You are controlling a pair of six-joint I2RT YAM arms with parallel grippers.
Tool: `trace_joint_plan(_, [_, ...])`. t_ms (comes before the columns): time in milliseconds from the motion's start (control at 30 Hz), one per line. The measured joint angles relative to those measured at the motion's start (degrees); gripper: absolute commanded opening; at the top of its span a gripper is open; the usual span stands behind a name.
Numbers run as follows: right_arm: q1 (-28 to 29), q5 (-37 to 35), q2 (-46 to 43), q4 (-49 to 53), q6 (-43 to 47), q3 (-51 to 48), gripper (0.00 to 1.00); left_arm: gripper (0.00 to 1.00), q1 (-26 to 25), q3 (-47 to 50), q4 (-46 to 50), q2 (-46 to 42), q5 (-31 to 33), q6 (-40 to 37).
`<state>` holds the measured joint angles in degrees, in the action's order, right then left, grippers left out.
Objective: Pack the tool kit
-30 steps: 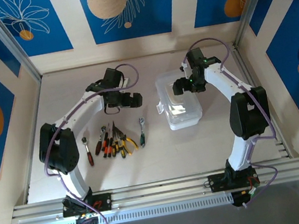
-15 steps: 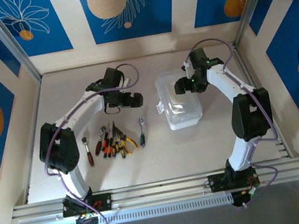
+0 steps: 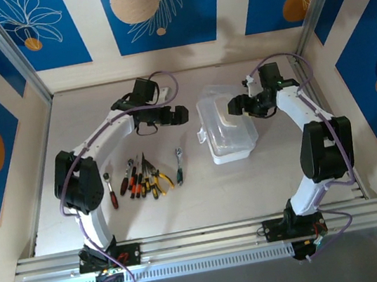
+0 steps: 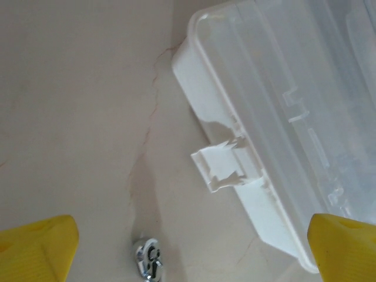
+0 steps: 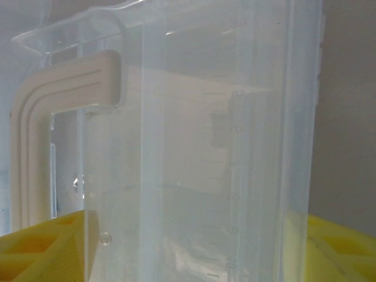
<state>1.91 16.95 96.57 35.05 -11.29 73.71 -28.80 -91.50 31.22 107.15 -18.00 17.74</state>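
The case (image 3: 230,142) sits on the table (image 3: 205,202) right of centre, towards the far side. Its lid looks down or barely lifted, and I cannot tell which. A latch tab (image 4: 226,167) sticks out from its left side.

The right end effector (image 3: 235,106) is at the far right part of the case. In the right wrist view its yellow fingers (image 5: 41,247) stand either side of a clear plastic wall, beside the white handle (image 5: 64,82). I cannot tell whether they are clamped on it or only straddle it.

The left end effector (image 3: 180,114) hangs just left of the case, spread wide with nothing in it.

The tools (image 3: 141,180) lie in a loose row on the table, left of and nearer than the case and well apart from it. The ratchet (image 3: 179,165) is at the right end of the row and a red-handled screwdriver (image 3: 111,191) at the left end.

By my reading the packing has barely begun. No tool is inside, so the case has to be opened, every tool carried across, and the lid closed and latched.
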Motion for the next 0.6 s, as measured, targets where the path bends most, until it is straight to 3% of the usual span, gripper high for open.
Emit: trace_joint_plan(600, [-2.82,8.85,-0.52,-3.37,-2.32,-3.1,0.33,1.0,-4.28,-5.57,-11.13,7.85,-6.19,5.64])
